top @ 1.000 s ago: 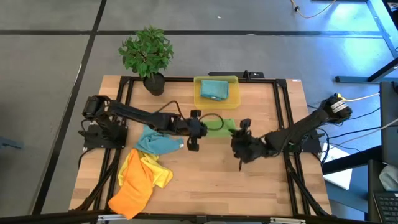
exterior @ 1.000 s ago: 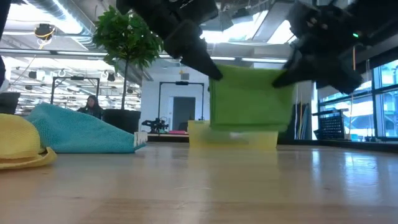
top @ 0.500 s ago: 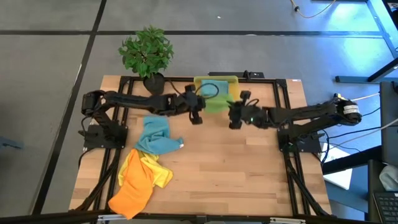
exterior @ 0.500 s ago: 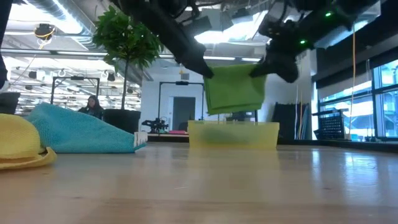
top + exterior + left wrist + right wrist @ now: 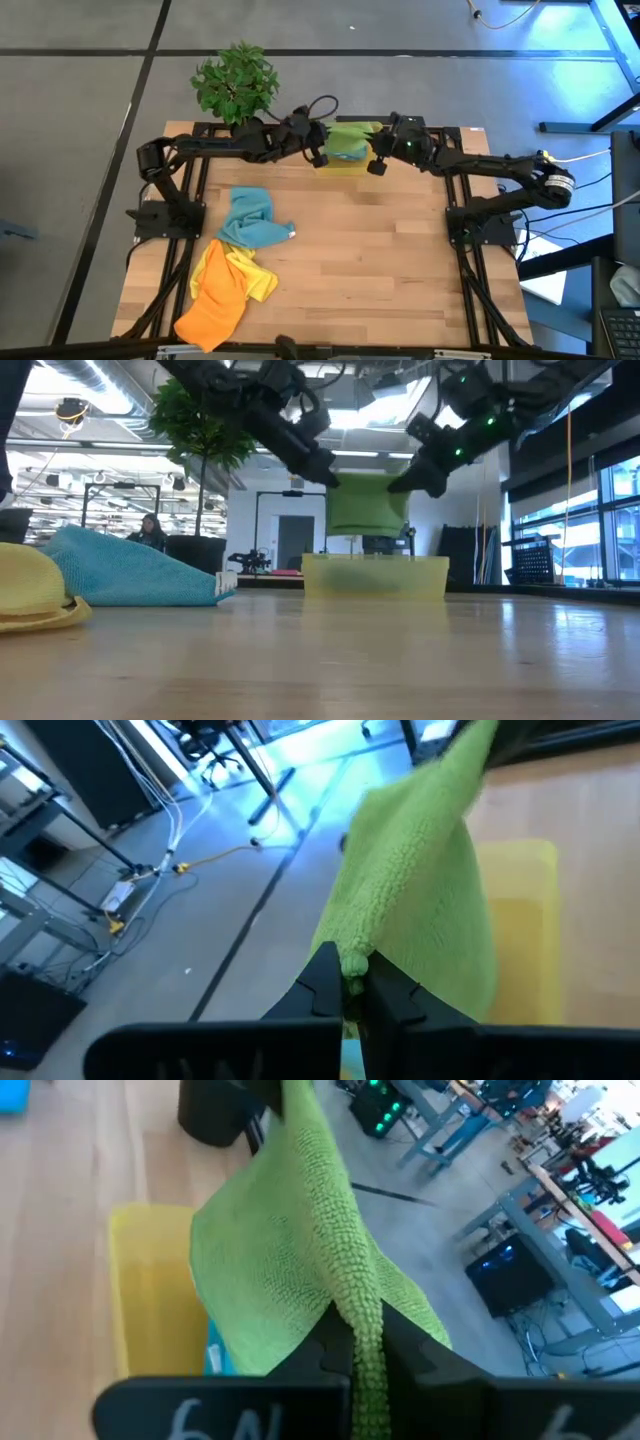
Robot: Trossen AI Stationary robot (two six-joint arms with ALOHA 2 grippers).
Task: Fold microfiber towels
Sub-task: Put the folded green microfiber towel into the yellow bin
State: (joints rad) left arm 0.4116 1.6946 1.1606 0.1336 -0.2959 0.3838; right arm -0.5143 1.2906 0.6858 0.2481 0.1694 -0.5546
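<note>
Green microfiber towel (image 5: pixel 366 503) hangs folded just above the yellow bin (image 5: pixel 375 577) at the counter's (image 5: pixel 380 260) far edge. Left gripper (image 5: pixel 318 152) and right gripper (image 5: pixel 379 160) each pinch an upper corner, fingers clamped tight on the cloth. A teal towel (image 5: pixel 345 146) lies inside the bin; teal, yellow and orange towels (image 5: pixel 232 275) lie nearer, left of the bin.

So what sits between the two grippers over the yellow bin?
The green towel, stretched between left gripper and right gripper, hanging above the bin; clearest in the low view.
</note>
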